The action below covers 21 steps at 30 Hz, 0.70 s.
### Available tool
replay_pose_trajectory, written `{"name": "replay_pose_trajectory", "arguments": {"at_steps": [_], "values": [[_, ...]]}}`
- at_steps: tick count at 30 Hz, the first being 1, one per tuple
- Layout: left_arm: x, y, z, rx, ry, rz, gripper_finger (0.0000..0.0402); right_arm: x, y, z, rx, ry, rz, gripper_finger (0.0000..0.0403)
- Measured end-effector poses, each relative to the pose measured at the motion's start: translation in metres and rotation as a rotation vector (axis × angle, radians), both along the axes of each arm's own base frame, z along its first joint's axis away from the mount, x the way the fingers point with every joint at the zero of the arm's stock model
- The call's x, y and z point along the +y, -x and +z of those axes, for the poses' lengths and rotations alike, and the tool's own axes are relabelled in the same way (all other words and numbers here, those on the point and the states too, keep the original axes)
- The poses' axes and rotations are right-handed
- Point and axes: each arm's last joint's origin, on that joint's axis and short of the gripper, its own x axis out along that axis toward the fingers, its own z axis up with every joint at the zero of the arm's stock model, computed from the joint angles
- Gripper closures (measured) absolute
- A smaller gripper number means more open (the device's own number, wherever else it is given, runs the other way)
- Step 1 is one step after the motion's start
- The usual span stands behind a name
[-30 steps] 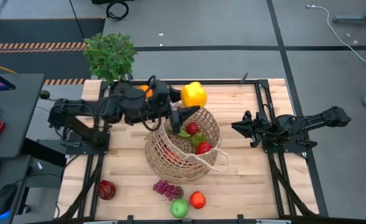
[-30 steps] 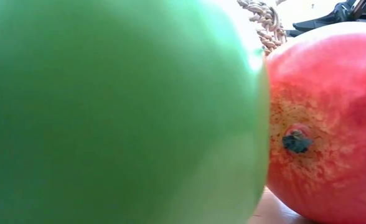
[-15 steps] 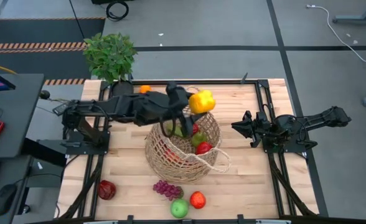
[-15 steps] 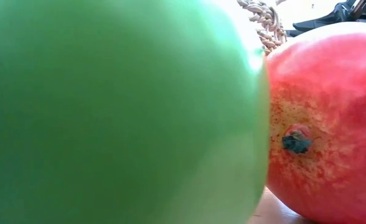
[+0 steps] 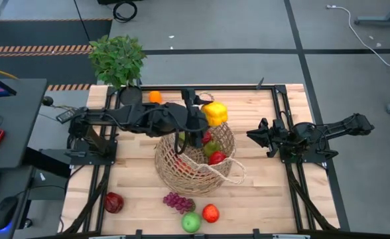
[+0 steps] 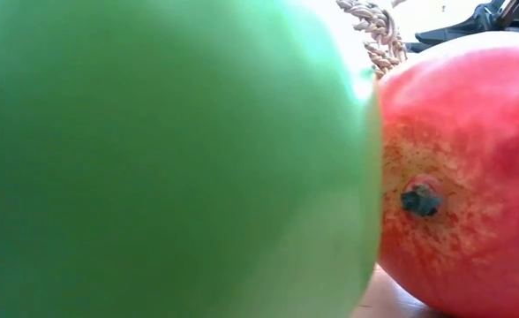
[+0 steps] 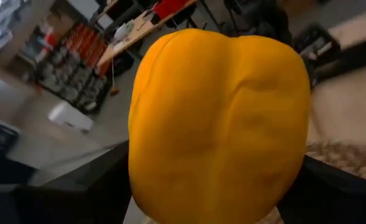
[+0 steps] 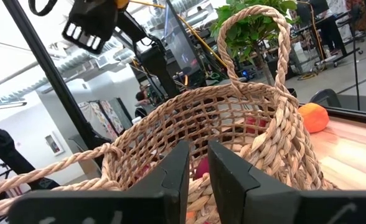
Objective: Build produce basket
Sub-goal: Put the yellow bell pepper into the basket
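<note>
The step in hand looks like loading: the left tool (image 5: 207,118) is clamped on a yellow pepper (image 5: 214,113) and holds it over the far rim of the basket (image 5: 195,159), which sits mid-surface (image 5: 261,192) with several pieces of produce already inside, a red one (image 5: 216,157) and a green one (image 5: 211,147) among them. In the left wrist view the pepper (image 7: 220,124) fills the middle, so the fingers around it are mostly hidden, but the grip is plain from above. Next, by my reading, the arm needs to bring the pepper a little further in over the opening and lower it before letting go, so it lands on the pile rather than catching the woven rim or the looped handle. Still outside the basket are a dark red apple (image 5: 113,202), grapes (image 5: 177,201), a green apple (image 5: 191,222) and a red-orange fruit (image 5: 211,213) near the front edge, and an orange (image 5: 154,97) at the far edge beside the potted plant (image 5: 117,60). The right tool (image 5: 255,135) waits to the right of the basket, its fingers close together with a narrow gap and nothing between them. Compared with half a second ago, the pepper has dropped slightly nearer the basket mouth and the left arm has straightened; a second ago it was held further back and left, above the rim.
</note>
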Motion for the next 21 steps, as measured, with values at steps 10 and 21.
{"name": "replay_pose_trajectory", "arguments": {"at_steps": [10,21], "values": [[0.000,-0.039,-0.062,0.398,-0.273,-0.101,0.0083,0.000,0.000,0.000,-0.001,0.000,0.001,0.0338],[0.003,-0.065,-0.155,0.864,-0.291,-0.132,0.0083,0.000,0.000,0.000,0.000,0.000,0.000,0.0338]]}}
